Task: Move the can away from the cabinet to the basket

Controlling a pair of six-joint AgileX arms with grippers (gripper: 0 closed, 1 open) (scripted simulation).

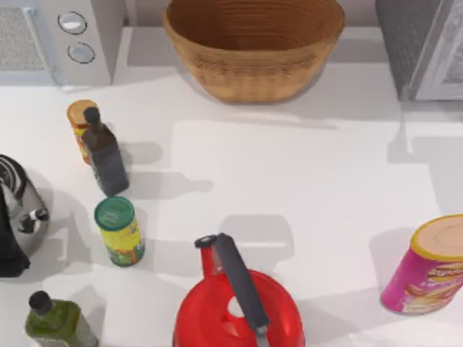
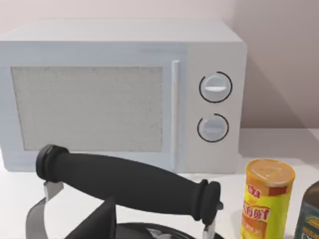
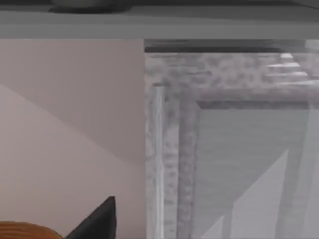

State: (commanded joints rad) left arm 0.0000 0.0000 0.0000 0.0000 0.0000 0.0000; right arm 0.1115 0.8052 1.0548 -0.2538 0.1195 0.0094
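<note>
Cans are in view. The tan woven basket stands at the back middle of the table, and its rim also edges into the right wrist view. The grey speckled cabinet stands at the back right; its white framed panel door is close in front of the right wrist camera. A dark tip of my right gripper points toward the cabinet's edge. A dark tip of my left gripper hangs just behind a kettle's black handle, facing the pale grey box with two knobs.
Along the left stand an orange-lidded yellow canister, a dark bottle, a green-lidded yellow canister, a steel kettle and a green oil bottle. A red kettle sits front centre, a pink tube front right.
</note>
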